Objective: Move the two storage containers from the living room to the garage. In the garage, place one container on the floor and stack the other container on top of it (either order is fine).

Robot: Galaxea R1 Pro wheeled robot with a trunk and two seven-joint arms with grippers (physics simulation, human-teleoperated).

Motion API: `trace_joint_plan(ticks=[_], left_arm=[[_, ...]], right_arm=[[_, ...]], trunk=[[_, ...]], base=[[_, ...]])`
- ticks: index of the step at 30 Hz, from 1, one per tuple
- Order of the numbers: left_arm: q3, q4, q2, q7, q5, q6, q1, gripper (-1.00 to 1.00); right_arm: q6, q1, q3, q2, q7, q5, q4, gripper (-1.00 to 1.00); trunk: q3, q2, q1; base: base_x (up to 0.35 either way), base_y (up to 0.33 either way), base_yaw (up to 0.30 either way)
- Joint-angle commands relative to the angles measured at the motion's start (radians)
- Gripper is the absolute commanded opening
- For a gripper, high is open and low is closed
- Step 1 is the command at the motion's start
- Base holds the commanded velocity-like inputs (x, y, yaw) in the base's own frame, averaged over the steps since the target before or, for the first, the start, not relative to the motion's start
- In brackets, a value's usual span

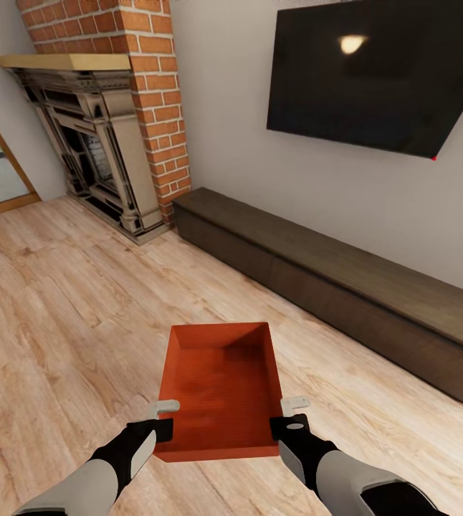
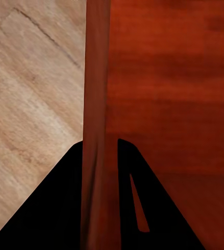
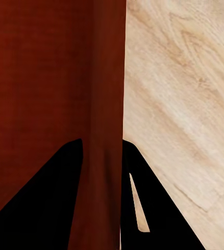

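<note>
Both your hands pinch the container (image 1: 221, 390), left hand (image 1: 164, 419) and right hand (image 1: 289, 416) on opposite long walls, its long axis pointing away toward the bench (image 1: 346, 287).

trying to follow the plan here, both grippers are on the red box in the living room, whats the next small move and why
Probably turn the base away from the bench and head out of the room. The storage container is already held over the wood floor, with the left gripper and right gripper each pinching a side wall, as both wrist views show. The fireplace and TV mark this as the living room, not the garage.
</note>
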Motion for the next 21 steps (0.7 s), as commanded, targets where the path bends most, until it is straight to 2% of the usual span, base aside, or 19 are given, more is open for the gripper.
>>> trace_joint_plan(ticks=[1,21], left_arm=[[-0.007,0.0,0.002,0.009,0.008,0.007,0.0,-1.0],[-0.008,0.0,0.002,0.01,0.006,0.005,0.0,-1.0]], right_arm=[[0.002,-0.001,0.007,0.0,-0.005,0.015,-0.003,-1.0],[0.002,-0.001,0.007,0.0,-0.011,0.016,-0.005,-1.0]], trunk=[[0.003,0.007,-0.004],[0.065,0.147,-0.081]], base=[[0.0,0.0,0.0],[0.0,0.0,0.0]])
